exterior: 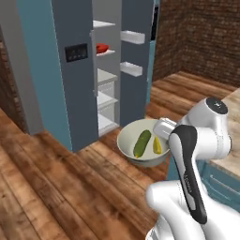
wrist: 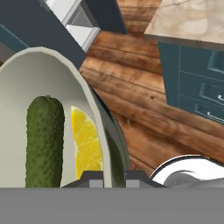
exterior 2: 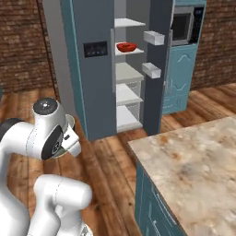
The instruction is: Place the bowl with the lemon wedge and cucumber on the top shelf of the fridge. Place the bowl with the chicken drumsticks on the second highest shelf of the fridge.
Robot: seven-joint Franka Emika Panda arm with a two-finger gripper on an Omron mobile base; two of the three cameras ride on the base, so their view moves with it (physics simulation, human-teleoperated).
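Observation:
A pale bowl (exterior: 127,139) with a green cucumber (exterior: 142,143) and a yellow lemon wedge (exterior: 157,146) hangs above the wood floor in front of the open fridge (exterior: 75,93). My gripper (exterior: 162,128) is shut on its right rim. In the hand view the bowl (wrist: 26,74) holds the cucumber (wrist: 43,140) and the lemon wedge (wrist: 86,142), and my gripper (wrist: 111,177) pinches the rim between its tips. The fridge's top shelf (exterior 2: 129,22) is bare. A red bowl is on the second shelf.
The red bowl (exterior 2: 126,46) sits on the second shelf from the top; I cannot make out its contents. Door bins (exterior 2: 153,38) jut from the open fridge door. A stone counter (exterior 2: 193,156) on teal cabinets stands to the right, and a microwave (exterior 2: 183,25) beside the fridge.

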